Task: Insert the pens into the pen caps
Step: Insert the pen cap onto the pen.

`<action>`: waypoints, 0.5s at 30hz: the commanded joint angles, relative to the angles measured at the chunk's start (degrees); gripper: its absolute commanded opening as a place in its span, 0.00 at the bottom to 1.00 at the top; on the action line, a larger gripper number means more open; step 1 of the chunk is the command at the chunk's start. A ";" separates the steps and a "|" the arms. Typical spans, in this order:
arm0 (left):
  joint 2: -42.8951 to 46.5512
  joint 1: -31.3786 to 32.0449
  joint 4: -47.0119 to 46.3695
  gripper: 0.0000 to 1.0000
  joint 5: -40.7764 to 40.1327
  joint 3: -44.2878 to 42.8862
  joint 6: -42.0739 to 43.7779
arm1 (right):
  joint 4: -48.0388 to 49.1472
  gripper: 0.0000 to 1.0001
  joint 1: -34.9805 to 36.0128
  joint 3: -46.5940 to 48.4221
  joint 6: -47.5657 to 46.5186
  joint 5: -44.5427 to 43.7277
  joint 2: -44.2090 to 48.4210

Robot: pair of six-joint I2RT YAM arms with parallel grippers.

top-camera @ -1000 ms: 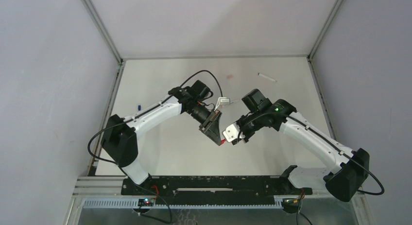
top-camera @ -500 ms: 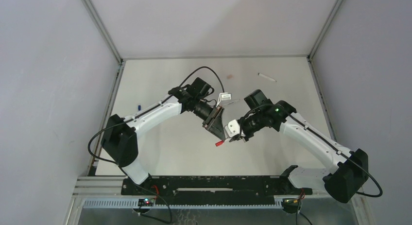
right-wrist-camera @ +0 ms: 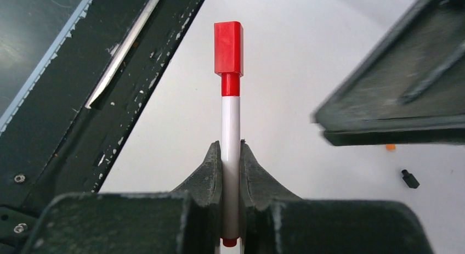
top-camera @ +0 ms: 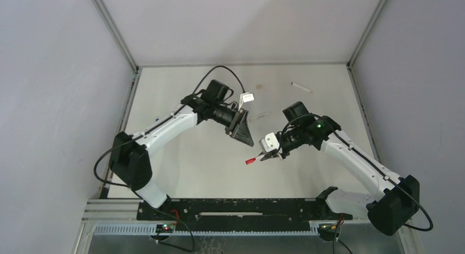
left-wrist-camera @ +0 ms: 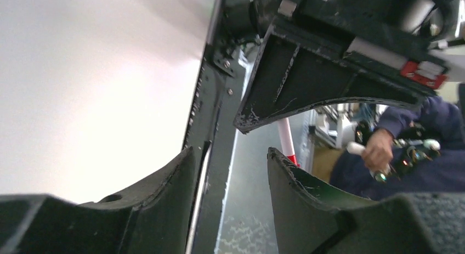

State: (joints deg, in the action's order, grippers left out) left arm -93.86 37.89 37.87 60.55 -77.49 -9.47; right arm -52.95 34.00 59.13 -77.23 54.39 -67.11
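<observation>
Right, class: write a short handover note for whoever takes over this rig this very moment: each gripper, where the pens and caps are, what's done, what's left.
Left gripper: open, empty, apart from the right one.
Right gripper: shut on a white pen, gripped mid-barrel.
Done: a red cap sits on that pen's tip; a red collar shows below it, so full seating is unsure.
On the table: a loose pen at the far right; a black cap and a small orange piece lie loose.
Left: set this pen down, then cap the others.
</observation>
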 commanded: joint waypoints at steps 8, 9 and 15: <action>19.72 -7.28 -30.56 0.56 -15.06 3.83 -11.52 | 5.73 0.00 -8.79 -3.22 12.80 12.70 4.19; 21.85 -7.73 -34.22 0.56 -17.71 5.08 -12.65 | 6.46 0.00 -9.73 -3.59 14.73 14.06 4.58; 27.17 -8.39 -54.10 0.79 -32.32 13.04 -17.30 | 17.61 0.00 -15.24 -4.21 36.22 18.11 5.71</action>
State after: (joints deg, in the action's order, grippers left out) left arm -68.62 29.93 1.04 40.69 -69.47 -21.63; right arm -46.19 21.43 55.05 -59.02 66.78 -63.11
